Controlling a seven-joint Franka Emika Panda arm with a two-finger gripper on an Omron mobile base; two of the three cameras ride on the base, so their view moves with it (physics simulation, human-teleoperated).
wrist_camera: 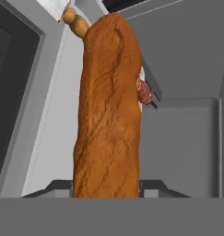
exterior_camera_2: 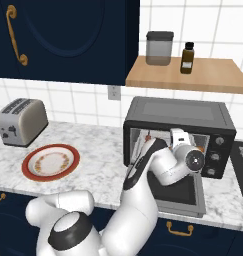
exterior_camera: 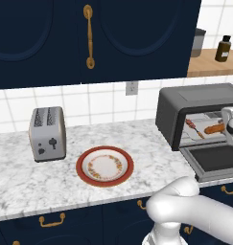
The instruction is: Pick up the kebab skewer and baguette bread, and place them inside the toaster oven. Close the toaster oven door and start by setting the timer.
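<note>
The toaster oven (exterior_camera: 197, 107) stands at the right of the counter with its door (exterior_camera: 215, 160) dropped flat open. My gripper (wrist_camera: 106, 189) reaches into the oven cavity, shut on the baguette bread (wrist_camera: 109, 115), a long orange-brown loaf that rises between the fingertips (wrist_camera: 152, 186). From the left base view the baguette (exterior_camera: 215, 128) hovers over the rack, just ahead of the hand (exterior_camera: 230, 122). The kebab skewer (exterior_camera: 194, 128) lies on the rack to the left of the loaf; its meat chunks (wrist_camera: 144, 92) peek out behind the bread. In the right base view the hand (exterior_camera_2: 180, 140) sits in the oven mouth (exterior_camera_2: 143, 142).
A red-rimmed plate (exterior_camera: 104, 166) lies bare on the marble counter, with a silver two-slot toaster (exterior_camera: 47, 133) to its left. A wooden shelf (exterior_camera_2: 188, 75) above the oven carries a jar (exterior_camera_2: 159, 48) and a dark bottle (exterior_camera_2: 187, 58). Oven knobs (exterior_camera_2: 219, 141) are on its right face.
</note>
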